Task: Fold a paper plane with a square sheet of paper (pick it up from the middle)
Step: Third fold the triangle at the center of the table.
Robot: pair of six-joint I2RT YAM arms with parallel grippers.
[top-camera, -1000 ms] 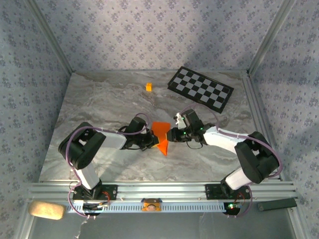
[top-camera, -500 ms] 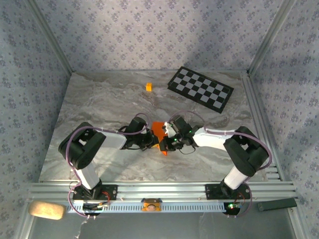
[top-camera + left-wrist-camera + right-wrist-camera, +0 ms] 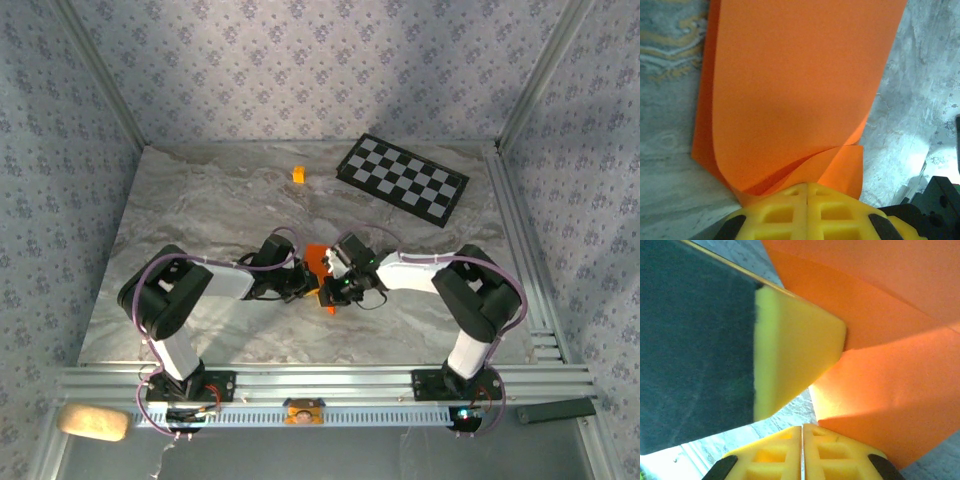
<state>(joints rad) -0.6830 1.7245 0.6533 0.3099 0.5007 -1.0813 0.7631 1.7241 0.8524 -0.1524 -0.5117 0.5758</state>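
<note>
Bright even overhead light, soft shadows, wrist close-ups possibly blurred

My right gripper [image 3: 333, 288] has shifted slightly and come down at the right edge of the square sheet of paper [image 3: 316, 257], its jaws have closed, and it now hides most of the orange.

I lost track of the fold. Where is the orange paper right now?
In the top view the orange paper sits near the middle of the table, held by the left gripper on its left, with the right gripper close on its right.
</note>
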